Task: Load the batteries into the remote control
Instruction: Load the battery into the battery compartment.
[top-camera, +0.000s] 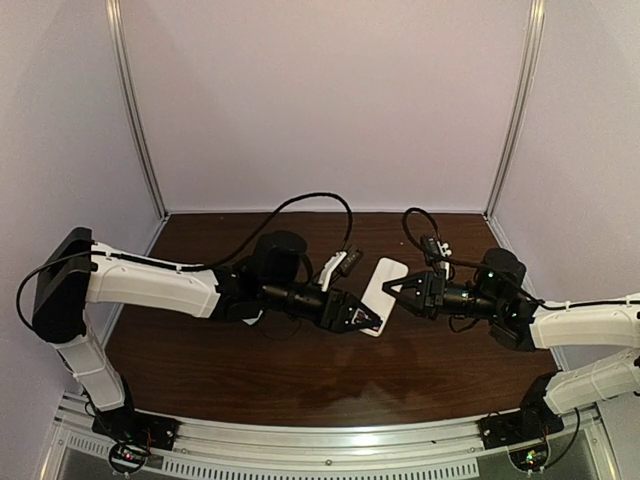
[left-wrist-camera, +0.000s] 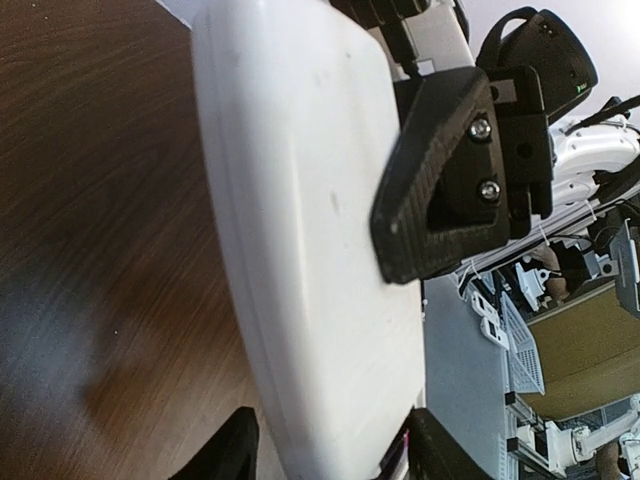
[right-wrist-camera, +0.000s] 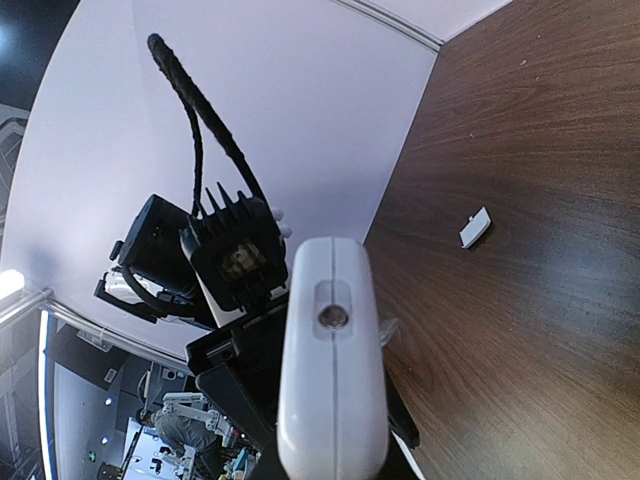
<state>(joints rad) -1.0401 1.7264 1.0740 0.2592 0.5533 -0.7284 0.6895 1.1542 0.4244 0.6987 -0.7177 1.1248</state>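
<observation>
The white remote control (top-camera: 383, 291) is held off the table between both arms at the table's middle. It fills the left wrist view (left-wrist-camera: 300, 230), plain back showing, and its end with the small emitter window faces the right wrist camera (right-wrist-camera: 332, 360). My left gripper (top-camera: 367, 320) is closing around its near end, one finger on each side (left-wrist-camera: 335, 458). My right gripper (top-camera: 393, 290) grips its far part, and one black finger (left-wrist-camera: 440, 180) lies on the remote's back. In the right wrist view the right gripper (right-wrist-camera: 330, 472) is mostly hidden by the remote. A battery is partly in view at the left gripper's fingertips.
A small white flat piece (right-wrist-camera: 476, 228) lies on the brown table (top-camera: 300, 370) beyond the remote. Black cables loop at the back middle (top-camera: 330, 205) and near the right arm (top-camera: 415, 225). Purple walls close in the back and sides.
</observation>
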